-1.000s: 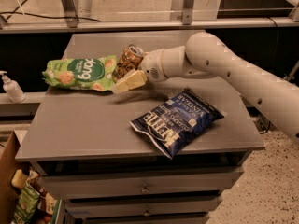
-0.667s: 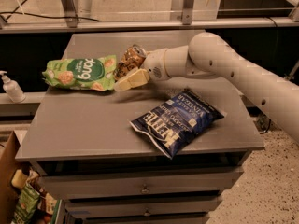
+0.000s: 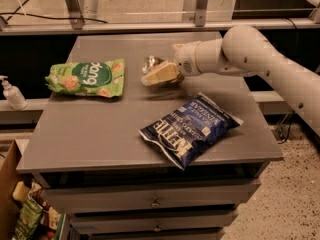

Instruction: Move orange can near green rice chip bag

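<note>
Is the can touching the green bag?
No, bare table separates the green rice chip bag from the orange can in the gripper beside it.

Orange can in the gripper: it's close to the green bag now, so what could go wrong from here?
The orange can lies tilted in the gripper, its silvery end toward the green rice chip bag. Loose like that, it may roll across the table. If the arm pushes on leftward, the jaws or the can could shove the light bag away.
</note>
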`<action>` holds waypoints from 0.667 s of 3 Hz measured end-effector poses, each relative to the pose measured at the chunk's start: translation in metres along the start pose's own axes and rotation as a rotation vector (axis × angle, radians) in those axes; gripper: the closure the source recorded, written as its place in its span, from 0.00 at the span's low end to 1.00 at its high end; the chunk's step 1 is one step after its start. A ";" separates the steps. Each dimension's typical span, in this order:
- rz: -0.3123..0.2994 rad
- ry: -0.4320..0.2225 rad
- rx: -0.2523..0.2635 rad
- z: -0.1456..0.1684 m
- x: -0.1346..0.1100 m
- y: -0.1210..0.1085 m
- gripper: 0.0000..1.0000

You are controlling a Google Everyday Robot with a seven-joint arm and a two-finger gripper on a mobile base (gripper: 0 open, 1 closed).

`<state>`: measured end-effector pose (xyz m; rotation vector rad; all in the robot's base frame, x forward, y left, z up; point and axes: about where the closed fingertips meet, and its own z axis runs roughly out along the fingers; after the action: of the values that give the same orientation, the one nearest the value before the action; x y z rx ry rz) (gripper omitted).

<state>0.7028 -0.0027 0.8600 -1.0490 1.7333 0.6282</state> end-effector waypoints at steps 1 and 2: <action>-0.016 0.021 0.063 -0.021 0.005 -0.029 0.00; -0.017 0.036 0.080 -0.028 0.012 -0.039 0.00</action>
<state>0.7212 -0.0483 0.8624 -1.0238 1.7645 0.5280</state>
